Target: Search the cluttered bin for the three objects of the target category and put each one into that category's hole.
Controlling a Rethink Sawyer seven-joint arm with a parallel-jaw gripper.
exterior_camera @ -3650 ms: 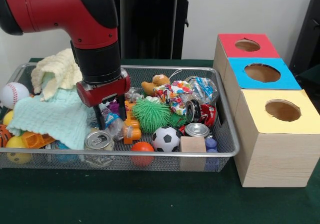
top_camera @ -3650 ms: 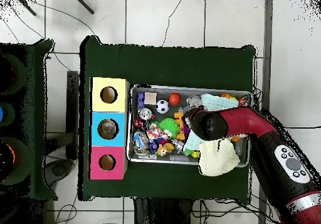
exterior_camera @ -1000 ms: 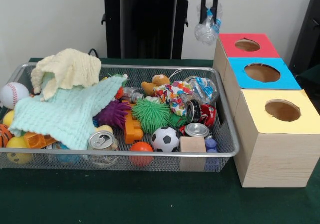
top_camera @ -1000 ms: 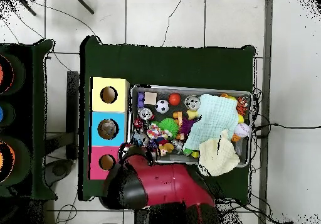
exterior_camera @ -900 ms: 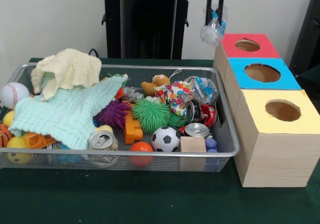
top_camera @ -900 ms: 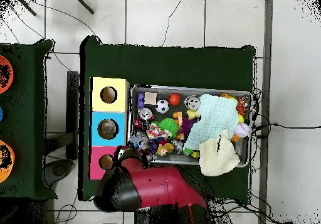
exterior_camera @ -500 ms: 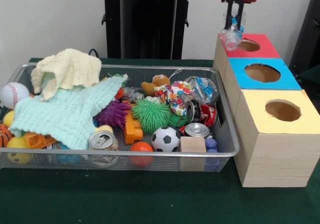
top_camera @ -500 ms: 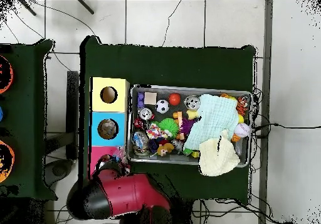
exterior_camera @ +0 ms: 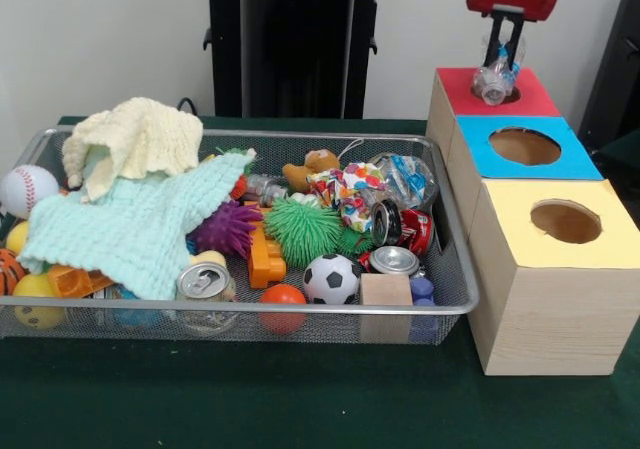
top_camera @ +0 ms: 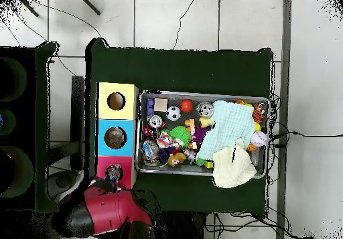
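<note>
My gripper (exterior_camera: 504,64) hangs from the red arm at the top right and is shut on a small see-through plastic bottle (exterior_camera: 492,85). The bottle hangs right above the red-surround hole (exterior_camera: 512,95), at the far end of the row of boxes. The blue-surround hole (exterior_camera: 525,146) is one box nearer and open. In the overhead view the gripper (top_camera: 114,176) is over the red box, beside the blue hole (top_camera: 115,137). Another crumpled clear bottle with blue-and-white print (exterior_camera: 405,179) lies at the far right of the wire-mesh bin (exterior_camera: 455,304).
The bin also holds a mint cloth (exterior_camera: 140,224), a cream cloth (exterior_camera: 135,137), balls, a green spiky toy (exterior_camera: 302,231), drink cans (exterior_camera: 205,281) and a wooden block (exterior_camera: 385,291). The yellow-surround hole (exterior_camera: 566,221) is nearest the camera. The black pedestal (exterior_camera: 290,49) stands behind the bin.
The gripper has carried the bottle rightward in the front view, from beside the bin's far right corner to over the red-surround hole.
</note>
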